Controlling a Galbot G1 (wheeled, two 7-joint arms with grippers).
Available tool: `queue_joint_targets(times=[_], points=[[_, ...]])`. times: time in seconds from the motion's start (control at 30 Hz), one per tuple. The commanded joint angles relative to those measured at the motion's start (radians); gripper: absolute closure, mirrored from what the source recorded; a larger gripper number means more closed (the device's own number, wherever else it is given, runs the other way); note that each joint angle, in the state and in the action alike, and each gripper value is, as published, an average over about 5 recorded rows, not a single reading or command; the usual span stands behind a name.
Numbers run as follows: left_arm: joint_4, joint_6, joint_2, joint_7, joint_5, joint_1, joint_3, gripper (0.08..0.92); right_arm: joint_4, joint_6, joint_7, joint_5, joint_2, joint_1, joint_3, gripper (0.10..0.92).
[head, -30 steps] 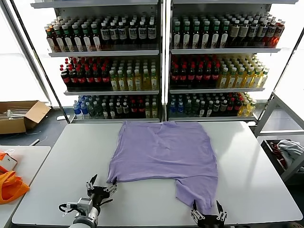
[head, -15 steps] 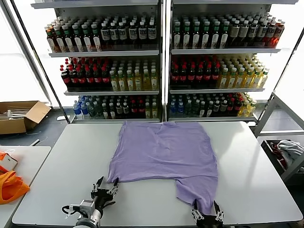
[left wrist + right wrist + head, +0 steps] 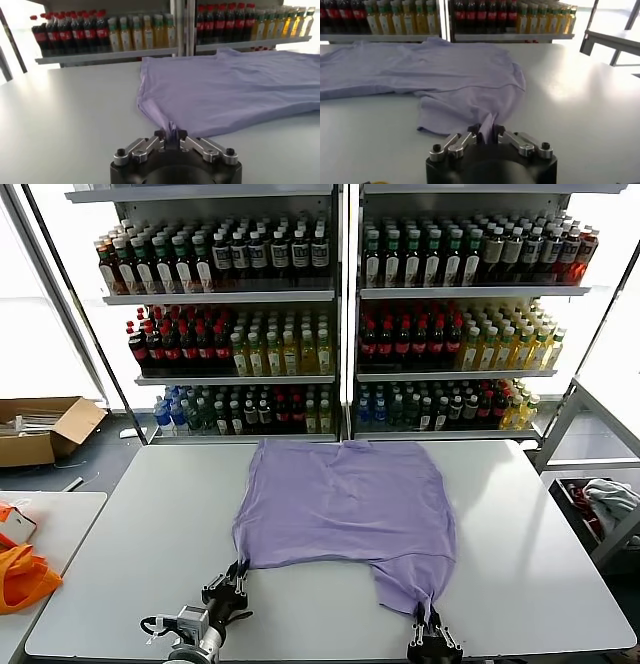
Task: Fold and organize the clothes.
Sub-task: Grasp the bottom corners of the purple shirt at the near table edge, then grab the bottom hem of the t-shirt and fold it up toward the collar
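The T-shirt (image 3: 345, 504) is spread flat on the table (image 3: 130, 534), in front of the drink shelves (image 3: 340, 314). Its near-left corner is pinched between the clenched fingers of the left gripper (image 3: 232, 591), its near-right flap by the right gripper (image 3: 430, 632), so both near corners can probably be lifted together for a fold.

The T-shirt (image 3: 345, 504) lies on the table (image 3: 530, 564), shelves (image 3: 345, 314) at 12 o'clock, probably a box (image 3: 40, 429) at 10 o'clock.
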Motion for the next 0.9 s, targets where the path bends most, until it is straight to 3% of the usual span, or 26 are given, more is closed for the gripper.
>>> queue_joint_targets(times=[0.03,0.5,0.9], points=[[-0.010,0.007,-0.013,0.000,0.000,0.000,0.011,0.891,0.024,-0.001,-0.005,0.000,0.001,0.000,0.001,0.898],[-0.169,-0.025,-0.022,-0.009,-0.061,0.006,-0.035,0.915,0.141,0.002,-0.072,0.003,-0.009,0.072,0.081,0.907],[-0.077,-0.067,-0.014,-0.031,-0.139,-0.098,-0.036,0.916,0.024,0.011,-0.134,0.015,0.010,0.289,0.092,0.907]])
